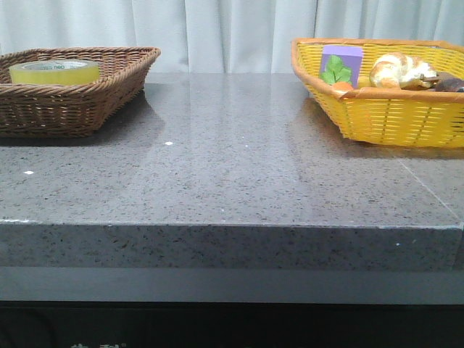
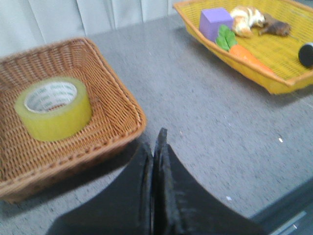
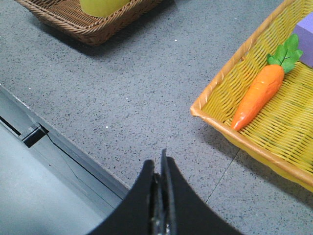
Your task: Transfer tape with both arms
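The tape [image 1: 54,71], a thick translucent yellow roll with a whitish core, lies flat in the brown wicker basket [image 1: 109,90] at the table's back left. It shows in the left wrist view [image 2: 54,107], and its lower edge shows in the right wrist view [image 3: 100,6]. My left gripper [image 2: 155,142] is shut and empty, just outside the brown basket's [image 2: 117,127] near corner. My right gripper [image 3: 159,164] is shut and empty over the table near its front edge, short of the yellow basket [image 3: 215,110]. Neither arm shows in the front view.
The yellow basket [image 1: 377,116] at the back right holds a purple block [image 1: 342,58], a toy carrot [image 3: 257,95], a bread-like bun [image 1: 399,70] and dark items. The grey stone table [image 1: 232,174] lies between the baskets. A white curtain hangs behind.
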`<action>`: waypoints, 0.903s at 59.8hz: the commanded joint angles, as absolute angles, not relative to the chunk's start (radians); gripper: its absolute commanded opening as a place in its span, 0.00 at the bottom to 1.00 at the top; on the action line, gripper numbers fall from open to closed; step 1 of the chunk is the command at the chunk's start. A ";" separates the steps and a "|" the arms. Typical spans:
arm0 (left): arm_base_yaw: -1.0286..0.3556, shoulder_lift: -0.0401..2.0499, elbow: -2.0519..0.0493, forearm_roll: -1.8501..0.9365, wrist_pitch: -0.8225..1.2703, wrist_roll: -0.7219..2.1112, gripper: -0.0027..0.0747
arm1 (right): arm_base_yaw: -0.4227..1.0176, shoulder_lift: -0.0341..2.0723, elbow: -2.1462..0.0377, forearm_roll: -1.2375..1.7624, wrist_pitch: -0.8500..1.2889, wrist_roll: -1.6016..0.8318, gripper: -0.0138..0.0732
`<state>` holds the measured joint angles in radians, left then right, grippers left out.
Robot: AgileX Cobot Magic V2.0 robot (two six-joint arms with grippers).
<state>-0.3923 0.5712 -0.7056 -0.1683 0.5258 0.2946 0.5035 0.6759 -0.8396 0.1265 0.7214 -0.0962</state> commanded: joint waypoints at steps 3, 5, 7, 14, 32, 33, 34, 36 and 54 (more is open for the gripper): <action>-0.366 0.518 -0.676 -0.158 0.345 0.285 0.01 | 0.499 0.674 -0.865 0.133 0.650 -0.098 0.08; -0.342 0.489 -0.644 -0.163 0.318 0.285 0.01 | 0.499 0.674 -0.865 0.133 0.652 -0.098 0.08; -0.314 0.457 -0.608 -0.171 0.292 0.285 0.01 | 0.499 0.674 -0.865 0.133 0.651 -0.098 0.08; -0.214 0.329 -0.455 -0.190 0.211 0.285 0.01 | 0.499 0.674 -0.865 0.133 0.651 -0.098 0.08; -0.005 0.016 -0.105 -0.335 0.072 0.285 0.01 | 0.499 0.674 -0.865 0.133 0.651 -0.098 0.08; 0.004 0.003 -0.096 -0.340 0.072 0.285 0.01 | 0.499 0.674 -0.865 0.133 0.651 -0.098 0.08; 0.009 -0.005 -0.084 -0.347 0.072 0.285 0.01 | 0.499 0.674 -0.865 0.133 0.651 -0.098 0.08; 0.019 -0.023 -0.066 -0.364 0.072 0.285 0.01 | 0.499 0.674 -0.865 0.133 0.651 -0.098 0.08; -0.046 -0.025 0.012 -0.388 0.031 0.268 0.01 | 0.499 0.674 -0.865 0.133 0.650 -0.098 0.08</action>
